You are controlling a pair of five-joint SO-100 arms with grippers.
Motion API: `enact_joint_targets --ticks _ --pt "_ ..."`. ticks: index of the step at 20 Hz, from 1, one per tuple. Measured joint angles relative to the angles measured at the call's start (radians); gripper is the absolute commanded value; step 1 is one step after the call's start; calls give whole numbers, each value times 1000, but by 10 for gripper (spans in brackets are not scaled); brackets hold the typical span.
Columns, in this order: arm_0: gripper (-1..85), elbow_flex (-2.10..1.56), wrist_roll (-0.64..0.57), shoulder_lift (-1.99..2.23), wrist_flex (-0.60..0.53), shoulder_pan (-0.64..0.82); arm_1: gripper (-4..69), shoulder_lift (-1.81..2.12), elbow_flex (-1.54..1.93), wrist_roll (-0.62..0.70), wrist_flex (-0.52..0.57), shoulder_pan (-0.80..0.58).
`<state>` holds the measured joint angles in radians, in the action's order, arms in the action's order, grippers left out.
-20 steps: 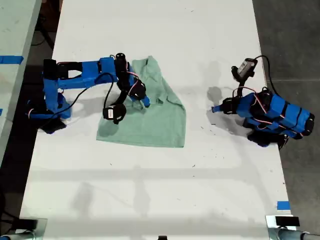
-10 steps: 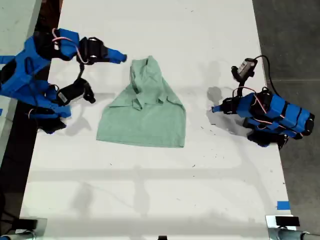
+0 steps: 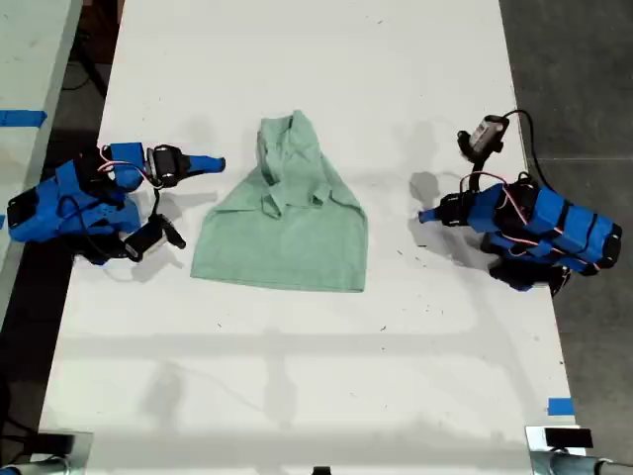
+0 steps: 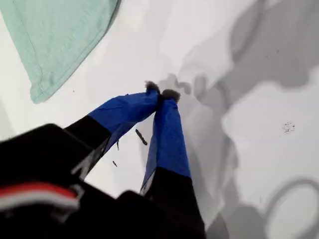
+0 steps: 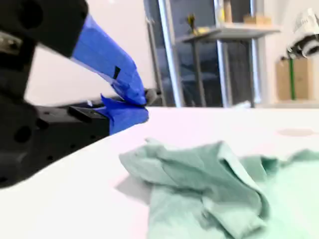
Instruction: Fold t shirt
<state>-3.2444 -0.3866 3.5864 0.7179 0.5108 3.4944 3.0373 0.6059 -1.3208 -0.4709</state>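
T shirt (image 3: pixel 287 213) lies lengthwise up the exterior view, narrowing upward.

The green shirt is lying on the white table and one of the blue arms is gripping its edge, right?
Not quite. The t shirt does lie on the white table, but no arm grips it. The exterior view shows my first gripper and my second gripper both clear of the cloth, jaws shut on nothing.
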Motion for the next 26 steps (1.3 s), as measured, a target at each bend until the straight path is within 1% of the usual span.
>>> enact_joint_targets --ticks 3,5,6,8,9,10,13,17,26 --pt "-3 -6 9 3 8 28 17 0 0 0 0 0" --pt "0 -6 41 3 72 41 17 0 0 0 0 0" --pt "10 -6 75 3 123 64 17 0 0 0 0 0" --pt "43 -6 218 3 241 141 17 0 0 0 0 0" --pt "57 -6 270 3 267 190 17 0 0 0 0 0" --pt "58 -6 290 3 281 239 17 0 0 0 0 0" --pt "59 -6 298 3 287 359 17 0 0 0 0 0" --pt "59 -6 298 3 287 442 17 0 0 0 0 0" --pt "59 -6 298 3 287 456 17 0 0 -2 0 0"
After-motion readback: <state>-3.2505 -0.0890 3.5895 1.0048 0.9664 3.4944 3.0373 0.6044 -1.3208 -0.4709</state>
